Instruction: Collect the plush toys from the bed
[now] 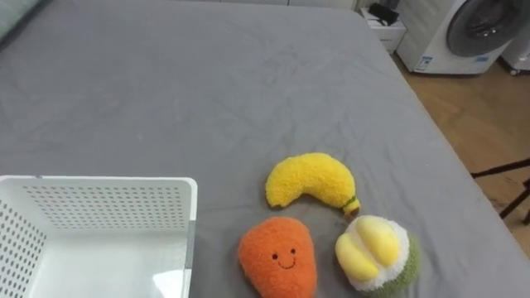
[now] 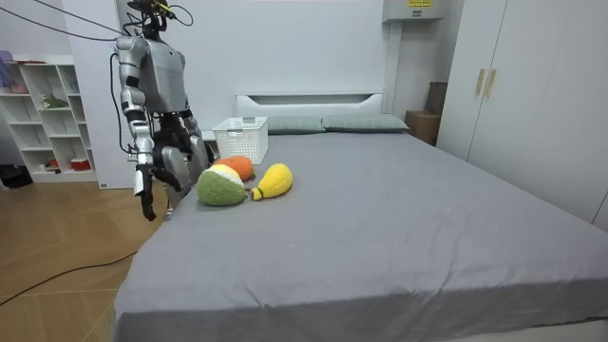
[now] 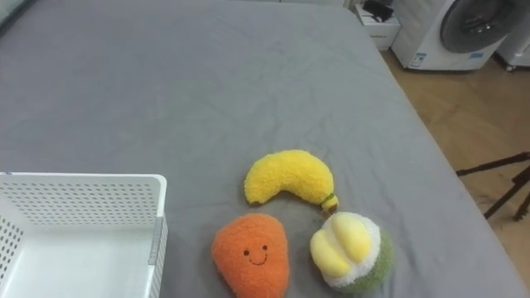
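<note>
On the bed [image 1: 207,99], the storage basket [image 1: 108,182] sits at 8 o'clock in the eye views, with three toys clustered at 5 o'clock, apart from it. The plush banana [image 1: 310,180] lies farthest from the robot; the smiley-faced plush [image 1: 277,257] is at its 7 o'clock and the plush durian [image 1: 377,252] at its 5 o'clock, just beside the banana's tip. A washing machine [image 1: 472,33] stands on the floor at 1 o'clock, beyond the bed's corner.

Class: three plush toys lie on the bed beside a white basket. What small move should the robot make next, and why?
Probably lift the right hand, which hangs low at the bedside, toward the plush durian. That toy lies nearest that hand, and the white basket has no toy in it yet.
</note>
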Tool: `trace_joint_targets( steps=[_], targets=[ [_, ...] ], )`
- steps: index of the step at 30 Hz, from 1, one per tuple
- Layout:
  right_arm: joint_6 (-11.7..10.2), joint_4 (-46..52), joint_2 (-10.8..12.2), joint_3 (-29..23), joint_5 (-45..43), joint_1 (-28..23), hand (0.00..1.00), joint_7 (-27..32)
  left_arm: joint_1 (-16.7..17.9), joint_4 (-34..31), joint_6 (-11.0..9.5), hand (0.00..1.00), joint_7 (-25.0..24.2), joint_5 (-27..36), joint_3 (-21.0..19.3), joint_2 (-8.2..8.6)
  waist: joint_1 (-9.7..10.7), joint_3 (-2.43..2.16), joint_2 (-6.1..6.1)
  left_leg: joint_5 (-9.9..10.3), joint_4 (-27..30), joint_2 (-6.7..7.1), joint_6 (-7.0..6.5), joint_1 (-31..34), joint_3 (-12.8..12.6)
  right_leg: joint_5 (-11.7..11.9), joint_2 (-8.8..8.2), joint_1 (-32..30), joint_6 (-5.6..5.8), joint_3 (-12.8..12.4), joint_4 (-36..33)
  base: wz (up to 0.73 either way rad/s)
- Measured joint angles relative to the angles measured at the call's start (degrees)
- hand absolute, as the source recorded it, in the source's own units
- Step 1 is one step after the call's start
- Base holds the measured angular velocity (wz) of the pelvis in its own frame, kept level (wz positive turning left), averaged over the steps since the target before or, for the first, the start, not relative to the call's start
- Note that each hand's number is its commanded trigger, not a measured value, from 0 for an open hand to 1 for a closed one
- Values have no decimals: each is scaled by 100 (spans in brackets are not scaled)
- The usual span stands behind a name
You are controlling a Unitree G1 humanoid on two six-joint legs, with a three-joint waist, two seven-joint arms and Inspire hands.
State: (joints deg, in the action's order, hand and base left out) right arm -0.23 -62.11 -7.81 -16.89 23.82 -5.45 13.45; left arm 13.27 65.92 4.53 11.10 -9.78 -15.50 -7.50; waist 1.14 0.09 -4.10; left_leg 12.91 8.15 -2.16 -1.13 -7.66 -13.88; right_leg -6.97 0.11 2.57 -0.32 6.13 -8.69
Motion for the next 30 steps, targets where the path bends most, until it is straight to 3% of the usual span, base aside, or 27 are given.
trace_joint_targets(
  steps=[6, 9, 18, 26, 30],
  targets=[
    [-303, 383, 0, 43, -36, 158, 0, 117, 30, 2, -101, 0, 0, 3, 10, -2, -17, 25, 34, -1, -3, -6, 4, 5, -19, 7, 29, -57, -11, -87, 1, -5],
    [-323, 728, -2, 190, -35, 166, 0, 223, 27, 44, -113, 0, 1, -4, 112, -30, -2, 41, 41, -2, -34, -3, 5, 18, -27, 7, 31, -70, -10, -97, 0, 0],
    [-352, 1912, -3, 445, -134, 227, 0, 449, 22, 39, -88, 0, 13, -348, 351, -59, -3, 22, 45, -3, -20, 2, 4, 129, -27, 11, 28, -160, -12, -49, -14, 0],
    [-352, 2243, 1, 898, -156, 231, 0, 461, 16, 41, -68, 0, 114, -465, 498, -19, -109, -12, 67, -3, -20, -8, 4, 109, -17, 15, 17, -143, -17, -8, -22, 1],
    [-352, 2348, 3, 961, -160, 261, 0, 391, -12, 38, -73, 0, 129, -502, 514, 1, -165, -4, 84, -1, 6, -17, 6, 109, -7, 21, 17, -146, -24, 8, -27, 1]
  ],
)
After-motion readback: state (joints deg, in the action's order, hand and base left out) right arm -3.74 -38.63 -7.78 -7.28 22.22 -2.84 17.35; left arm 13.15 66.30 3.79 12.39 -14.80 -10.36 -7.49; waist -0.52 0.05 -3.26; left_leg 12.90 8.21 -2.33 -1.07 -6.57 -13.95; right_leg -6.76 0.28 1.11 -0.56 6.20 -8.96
